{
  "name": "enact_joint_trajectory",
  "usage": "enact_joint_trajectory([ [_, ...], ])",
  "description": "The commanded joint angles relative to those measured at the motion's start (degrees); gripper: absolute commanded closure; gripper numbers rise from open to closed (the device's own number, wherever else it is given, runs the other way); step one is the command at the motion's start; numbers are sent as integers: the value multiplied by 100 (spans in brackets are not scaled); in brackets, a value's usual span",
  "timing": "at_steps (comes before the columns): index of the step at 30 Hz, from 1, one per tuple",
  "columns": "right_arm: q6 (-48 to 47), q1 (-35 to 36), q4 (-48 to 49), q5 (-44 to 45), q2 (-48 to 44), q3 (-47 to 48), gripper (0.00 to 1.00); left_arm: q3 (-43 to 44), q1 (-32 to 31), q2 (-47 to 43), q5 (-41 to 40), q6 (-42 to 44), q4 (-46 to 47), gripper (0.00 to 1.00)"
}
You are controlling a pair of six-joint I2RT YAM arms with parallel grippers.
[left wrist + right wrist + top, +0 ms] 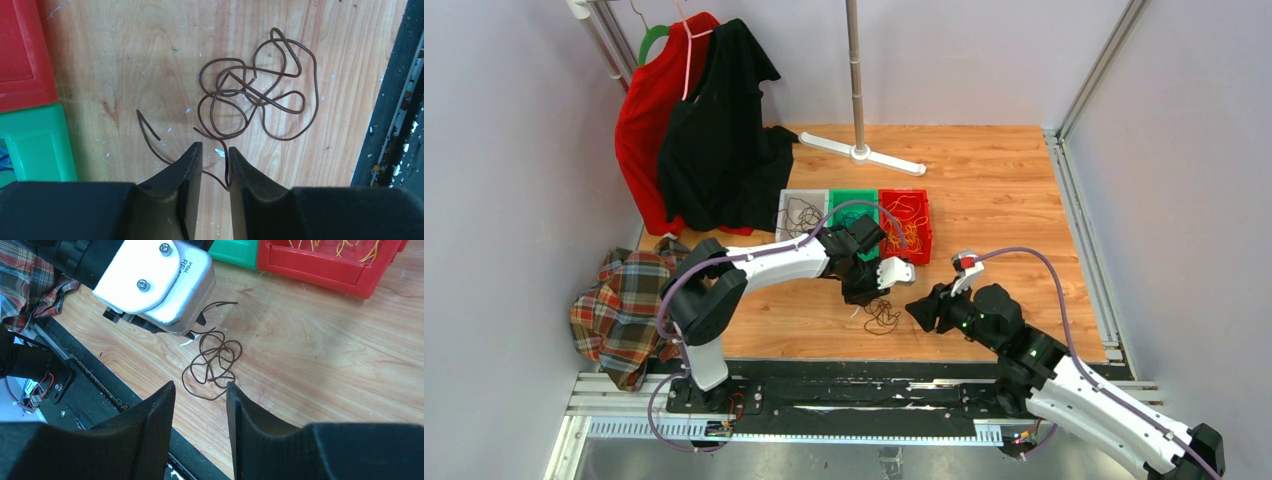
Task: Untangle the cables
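Observation:
A dark brown tangled cable (882,316) lies on the wooden table between the two grippers; it also shows in the left wrist view (250,95) and the right wrist view (212,362). My left gripper (867,297) is low over its far end, jaws a little apart (215,147). One loose strand runs between them along the inner face of the right finger (237,165). My right gripper (917,311) is open and empty (200,385), just right of the tangle and apart from it. More cables lie in the bins behind.
Three bins stand behind the left arm: grey (790,200) with dark wires, green (836,197), and red (924,230) with yellow-orange wires. A plaid shirt (619,300) hangs off the left edge. Red and black shirts (694,130) hang at the back left; a stand base (864,152) is behind.

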Motion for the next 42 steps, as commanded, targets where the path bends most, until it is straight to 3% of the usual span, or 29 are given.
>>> enact_joint_trajectory([
  [1, -131, -85, 466, -101, 237, -40, 57, -28, -8, -268, 282, 103, -186, 74],
  [5, -178, -87, 731, -164, 418, -17, 57, 16, -8, -440, 89, 133, -385, 97],
  [6, -207, -88, 794, -195, 452, -5, 57, 108, -8, -521, 65, 113, -493, 99],
  [13, -765, -5, 1681, -768, 850, 281, 54, 793, -8, -1352, 300, -89, -1588, 99],
  [19, -1449, 550, 2380, -825, 1365, 709, 50, 1302, -4, -1827, 519, -214, -2303, 99],
  [29, -1351, 707, 3379, -713, 2600, 1111, 47, 2154, -8, -2105, 644, -242, -2863, 99],
  [35, -1045, 797, 4128, -912, 3305, 1138, 53, 2987, -8, -2099, 352, -181, -3041, 100],
  [42, -878, 843, 4252, -898, 3929, 1255, 64, 4217, -7, -1946, 149, -151, -3202, 100],
])
